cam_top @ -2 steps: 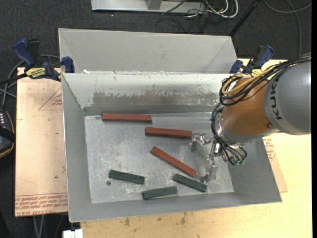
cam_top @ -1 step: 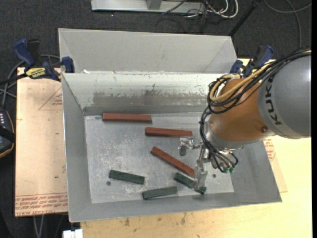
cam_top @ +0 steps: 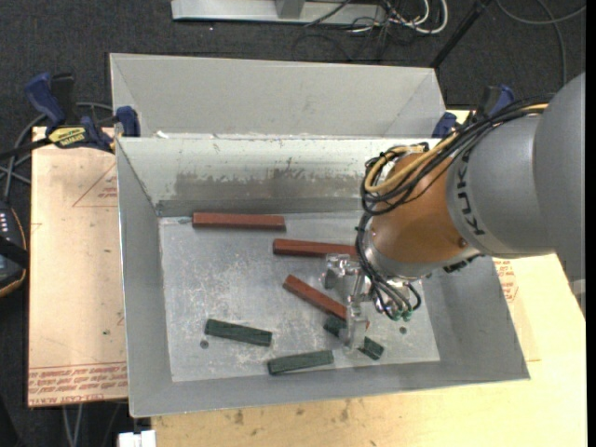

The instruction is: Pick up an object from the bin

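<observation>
The jaws sat low over a short dark green block [cam_top: 372, 348] at the bin's [cam_top: 140, 277] four o'clock, just beside a red-brown bar [cam_top: 312, 294]; whether they pinched it I could not tell.

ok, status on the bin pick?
Gripper low, near right of grey metal bin, over a short dark green block. Hold not confirmed. Slanted red-brown bar alongside.

Tool [cam_top: 354, 338] above bar [cam_top: 373, 348], right part of bin [cam_top: 233, 287]
</observation>
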Tool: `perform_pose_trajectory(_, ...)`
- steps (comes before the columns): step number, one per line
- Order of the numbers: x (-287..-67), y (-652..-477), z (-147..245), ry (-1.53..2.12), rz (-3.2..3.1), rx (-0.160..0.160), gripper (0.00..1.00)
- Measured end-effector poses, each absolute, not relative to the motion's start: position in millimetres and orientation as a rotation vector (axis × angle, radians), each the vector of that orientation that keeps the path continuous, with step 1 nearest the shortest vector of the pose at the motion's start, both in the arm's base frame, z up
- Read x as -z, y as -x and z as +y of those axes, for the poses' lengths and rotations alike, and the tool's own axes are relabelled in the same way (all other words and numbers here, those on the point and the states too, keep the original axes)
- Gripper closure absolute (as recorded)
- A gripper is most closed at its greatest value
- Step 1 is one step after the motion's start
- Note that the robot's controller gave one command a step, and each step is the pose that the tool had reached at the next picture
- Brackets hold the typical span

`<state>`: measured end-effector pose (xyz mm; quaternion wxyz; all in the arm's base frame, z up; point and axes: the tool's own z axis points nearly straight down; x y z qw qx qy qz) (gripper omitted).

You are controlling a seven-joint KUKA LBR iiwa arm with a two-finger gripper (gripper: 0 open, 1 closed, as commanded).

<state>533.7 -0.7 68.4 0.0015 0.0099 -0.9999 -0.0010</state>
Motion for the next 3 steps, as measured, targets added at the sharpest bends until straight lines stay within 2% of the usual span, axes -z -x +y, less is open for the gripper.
perform_pose_trajectory(1,-74.3,-535.8,-1.4,-0.031,-3.143,0.001,1.0)
perform_pose_trajectory(2,-131.0,-523.8,18.6,-0.095,-3.147,0.003,1.0)
perform_pose_trajectory(3,-221.1,-530.6,12.4,-0.067,-3.153,0.001,1.0)
